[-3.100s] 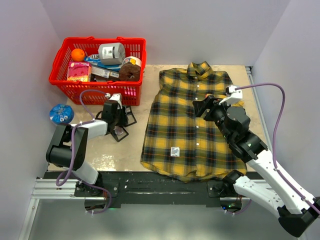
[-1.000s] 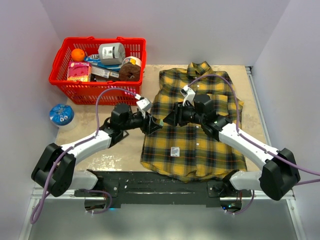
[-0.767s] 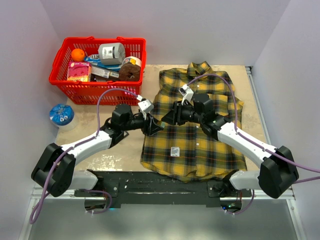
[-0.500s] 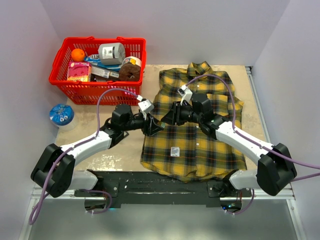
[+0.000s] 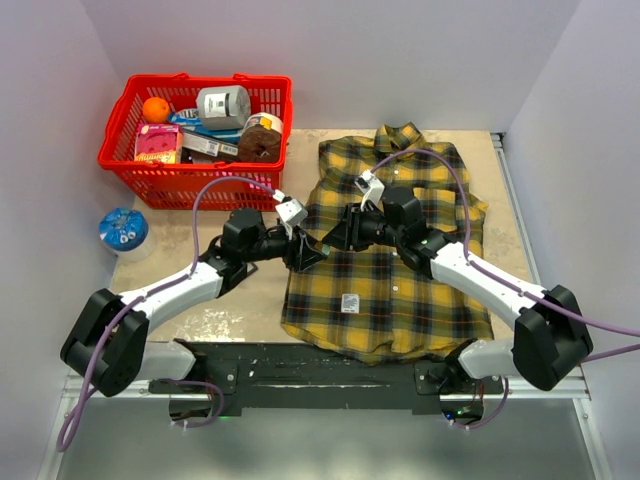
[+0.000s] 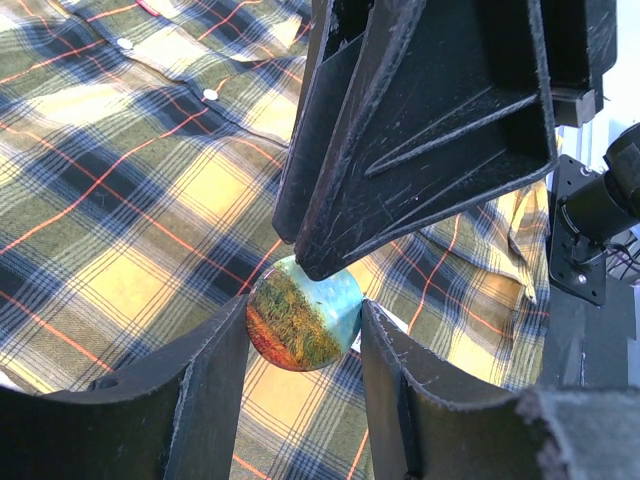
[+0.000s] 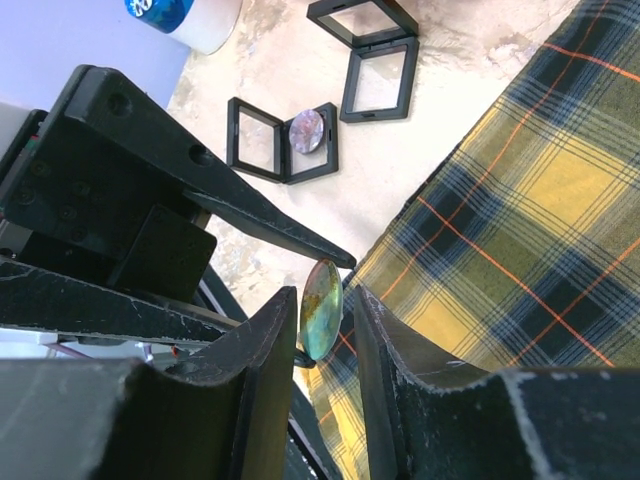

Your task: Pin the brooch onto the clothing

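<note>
The brooch [image 6: 303, 313], a round disc with a painted landscape, hangs above the left edge of the clothing [image 5: 400, 270], a yellow-and-dark plaid shirt lying flat. My left gripper [image 6: 305, 306] is shut on the brooch's rim from both sides. My right gripper [image 7: 324, 292] reaches in from the opposite side. Its two fingers straddle the brooch [image 7: 320, 294] face and back, with a thin gap showing on the shirt side. In the top view the two grippers meet tip to tip, left gripper [image 5: 303, 251] against right gripper [image 5: 330, 238].
A red basket [image 5: 128, 160] of groceries stands at the back left, with a blue-lidded tub [image 5: 122, 228] in front of it. Two open black display cases [image 7: 281, 141] [image 7: 374, 62] lie on the table left of the shirt; one holds a purple disc [image 7: 307, 128].
Both arms have come together over the shirt's left edge. Over the last second the right gripper edged left onto the brooch and its jaws narrowed round it. The left gripper kept its hold.
</note>
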Motion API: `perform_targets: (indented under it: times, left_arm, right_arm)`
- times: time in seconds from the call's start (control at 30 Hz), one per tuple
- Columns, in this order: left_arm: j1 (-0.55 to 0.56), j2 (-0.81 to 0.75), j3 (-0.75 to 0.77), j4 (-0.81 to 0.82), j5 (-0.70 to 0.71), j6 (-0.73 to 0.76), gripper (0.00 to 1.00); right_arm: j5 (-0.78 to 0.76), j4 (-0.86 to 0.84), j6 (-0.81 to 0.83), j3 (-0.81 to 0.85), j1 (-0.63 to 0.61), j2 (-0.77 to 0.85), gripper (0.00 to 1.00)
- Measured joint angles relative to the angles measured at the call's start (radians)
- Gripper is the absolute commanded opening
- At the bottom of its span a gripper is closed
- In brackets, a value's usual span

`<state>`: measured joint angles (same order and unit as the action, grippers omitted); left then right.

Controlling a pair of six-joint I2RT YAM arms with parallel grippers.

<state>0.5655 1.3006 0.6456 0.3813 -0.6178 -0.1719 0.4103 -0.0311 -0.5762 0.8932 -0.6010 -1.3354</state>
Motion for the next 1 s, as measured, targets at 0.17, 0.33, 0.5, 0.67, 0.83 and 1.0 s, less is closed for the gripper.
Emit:
perform_targets:
  times: [0.17,0.33,0.5,0.67,0.83,1.0]
  left_arm:
    - [0.0,-0.002,0.0,0.007,0.0,0.0,0.28]
    - [0.0,-0.003,0.0,0.007,0.0,0.0,0.28]
    - [0.0,-0.005,0.0,0.007,0.0,0.0,0.28]
    - [0.0,-0.005,0.0,0.005,0.001,0.0,0.28]
    - [0.0,-0.005,0.0,0.005,0.005,0.0,0.29]
    - [0.0,-0.005,0.0,0.003,0.015,0.0,0.39]
  right_arm:
    - [0.0,0.0,0.0,0.0,0.0,-0.001,0.32]
    - [0.0,0.0,-0.001,0.0,0.0,-0.003,0.3]
    - [0.0,-0.002,-0.005,-0.002,0.0,-0.023,0.29]
    - [0.001,-0.012,-0.01,-0.01,0.0,-0.03,0.23]
    - [0.007,-0.026,-0.019,-0.012,0.0,-0.03,0.09]
    - [0.009,-0.036,-0.026,-0.013,0.0,-0.03,0.0]
